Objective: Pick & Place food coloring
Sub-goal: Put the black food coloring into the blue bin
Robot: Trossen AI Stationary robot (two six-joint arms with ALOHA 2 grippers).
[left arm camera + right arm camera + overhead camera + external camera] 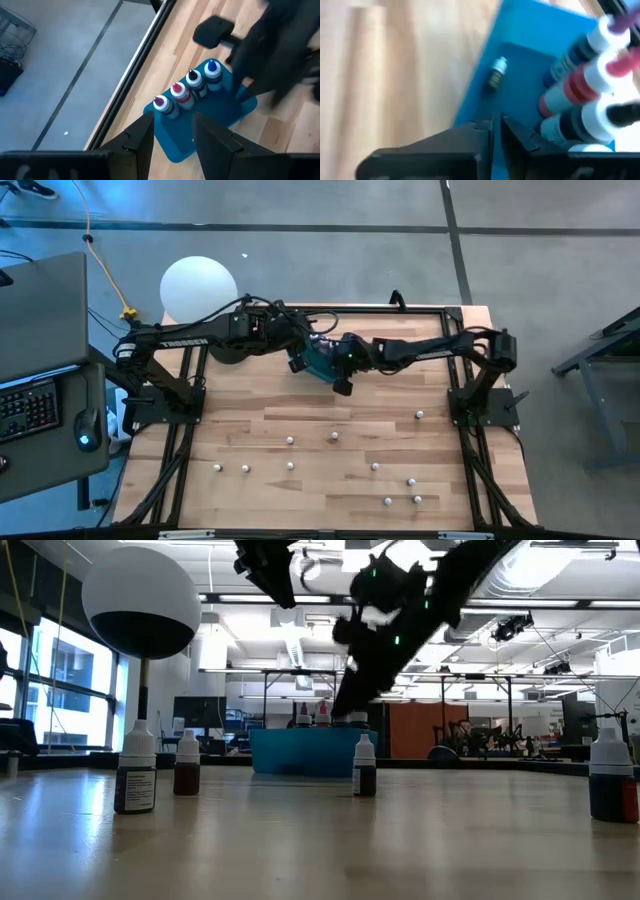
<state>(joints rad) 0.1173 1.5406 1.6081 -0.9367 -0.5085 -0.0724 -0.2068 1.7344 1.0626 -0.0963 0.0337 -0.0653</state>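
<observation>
Both arms hover over teal tub (318,360) holding 4 bottles (188,91).

Even overhead light falls on the tabletop (330,465) in the high view, with only faint shadows under the arms. At table height, ceiling strip lights and windows on the left backlight the scene, leaving both arms near silhouettes and the ball (141,602) dark on its underside; the near tabletop is soft. The right wrist view is heavily blurred, its bottles (587,92) smeared. In the left wrist view the other arm is a blurred dark mass, while the tub (172,145) stays fairly sharp
</observation>
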